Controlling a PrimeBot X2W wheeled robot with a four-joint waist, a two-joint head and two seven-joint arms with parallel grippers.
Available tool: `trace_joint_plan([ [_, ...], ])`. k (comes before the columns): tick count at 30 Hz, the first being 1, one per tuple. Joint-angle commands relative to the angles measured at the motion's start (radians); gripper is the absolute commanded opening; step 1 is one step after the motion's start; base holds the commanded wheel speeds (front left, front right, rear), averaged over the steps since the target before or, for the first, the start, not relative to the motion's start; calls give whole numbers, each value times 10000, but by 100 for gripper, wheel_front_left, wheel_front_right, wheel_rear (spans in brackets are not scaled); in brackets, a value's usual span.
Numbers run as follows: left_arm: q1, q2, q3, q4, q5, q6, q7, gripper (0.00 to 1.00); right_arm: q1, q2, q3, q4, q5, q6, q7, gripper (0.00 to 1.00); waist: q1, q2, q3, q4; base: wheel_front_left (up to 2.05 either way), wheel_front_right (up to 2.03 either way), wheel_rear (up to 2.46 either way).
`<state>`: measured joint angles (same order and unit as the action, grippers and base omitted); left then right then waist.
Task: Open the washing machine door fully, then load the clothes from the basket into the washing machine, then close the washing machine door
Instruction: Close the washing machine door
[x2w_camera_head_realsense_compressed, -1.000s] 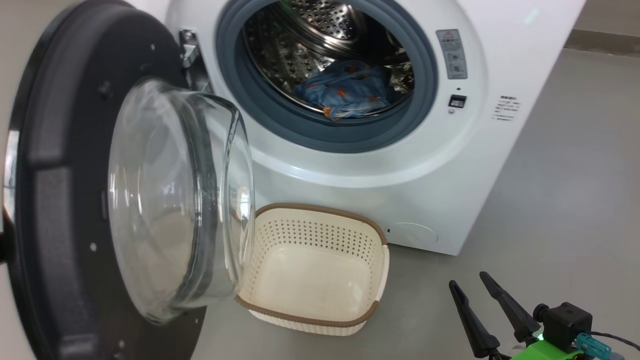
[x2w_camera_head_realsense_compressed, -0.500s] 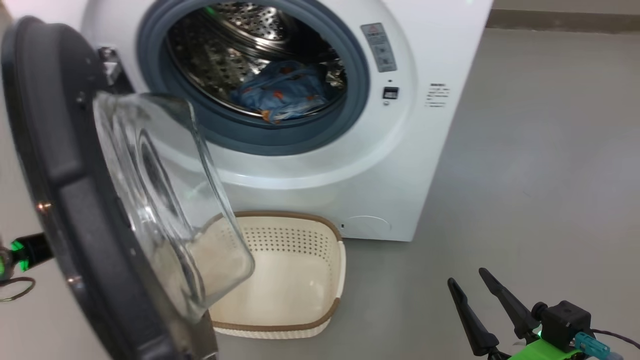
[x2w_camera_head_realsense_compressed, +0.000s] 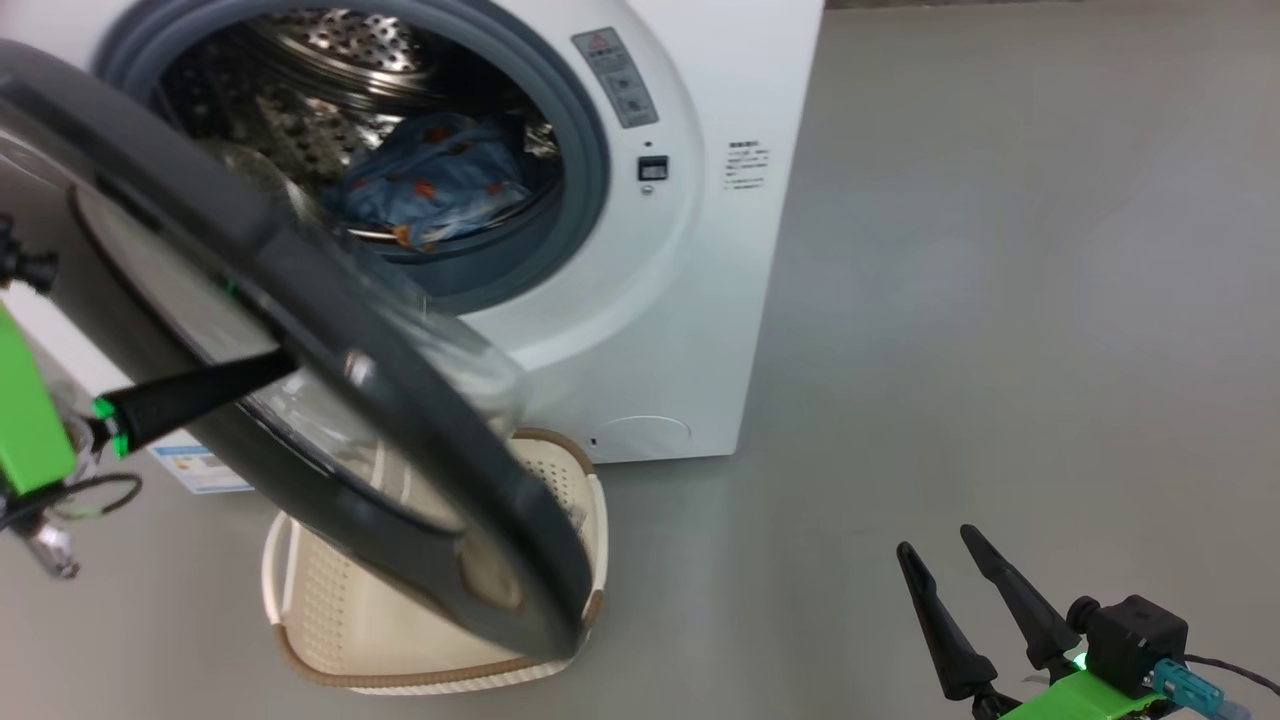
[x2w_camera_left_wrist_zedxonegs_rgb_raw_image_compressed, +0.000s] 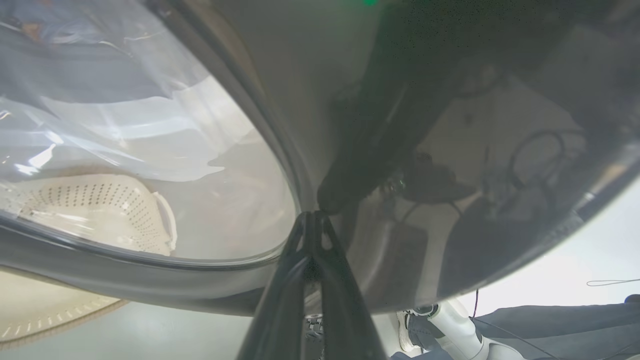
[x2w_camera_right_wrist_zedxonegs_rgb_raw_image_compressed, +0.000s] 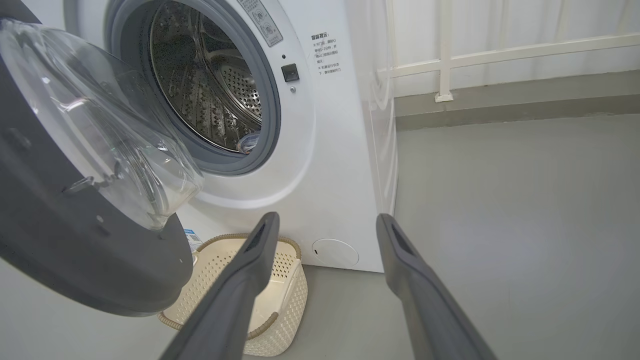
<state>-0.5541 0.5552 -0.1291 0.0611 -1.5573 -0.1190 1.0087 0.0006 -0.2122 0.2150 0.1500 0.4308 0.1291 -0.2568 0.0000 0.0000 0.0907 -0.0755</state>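
Door (x2w_camera_head_realsense_compressed: 250, 230): partway shut. Left fingers (x2w_camera_left_wrist_zedxonegs_rgb_raw_image_compressed: 282, 295): clenched, empty, tips against its rim; best pushed steadily, without slipping on the gloss. Right fingers (x2w_camera_right_wrist_zedxonegs_rgb_raw_image_compressed: 240, 290): released, idle, door well to their left.

The gripper (x2w_camera_right_wrist_zedxonegs_rgb_raw_image_compressed: 326, 219) holds nothing, its fingers spread wide, facing the washer (x2w_camera_right_wrist_zedxonegs_rgb_raw_image_compressed: 345, 150). At left the door (x2w_camera_right_wrist_zedxonegs_rgb_raw_image_compressed: 60, 260) hangs partly open, its lower edge over the basket (x2w_camera_right_wrist_zedxonegs_rgb_raw_image_compressed: 287, 280) on the grey floor (x2w_camera_right_wrist_zedxonegs_rgb_raw_image_compressed: 500, 225).

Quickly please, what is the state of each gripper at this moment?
Left gripper: closed, holding nothing, tips against the door.
Right gripper: open, empty.
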Motion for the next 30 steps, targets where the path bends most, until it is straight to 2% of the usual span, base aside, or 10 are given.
trace_joint_plan([
  [1, -765, 260, 421, -285, 98, -108, -159, 0, -268, -38, 155, -275, -85, 16, -49, 100, 0, 0, 180, -298, 0, 0, 0],
  [11, -1266, -191, 280, -81, 602, -115, -1006, 0, -328, 120, -28, -288, -42, 16, -49, 100, 0, 0, 280, -710, 0, 0, 0],
  [21, -274, -96, 285, -312, 716, -116, -1654, 0, -236, 113, -100, -261, 66, 16, -49, 100, 0, 0, 45, -379, 0, 0, 0],
  [26, 890, 16, 451, -536, 851, -116, -2347, 33, -142, 8, -58, -215, 107, 16, -49, 100, 0, 0, -180, -142, 0, 0, 0],
  [28, 1393, 123, 527, -634, 1020, -116, -2722, 41, -114, -33, -47, -197, 131, 16, -49, 100, 0, 0, -245, -78, 0, 0, 0],
  [30, 1857, 118, 585, -655, 1095, -116, -3154, 57, -74, -68, -88, -190, 148, 16, -49, 100, 0, 0, -307, 16, 0, 0, 0],
])
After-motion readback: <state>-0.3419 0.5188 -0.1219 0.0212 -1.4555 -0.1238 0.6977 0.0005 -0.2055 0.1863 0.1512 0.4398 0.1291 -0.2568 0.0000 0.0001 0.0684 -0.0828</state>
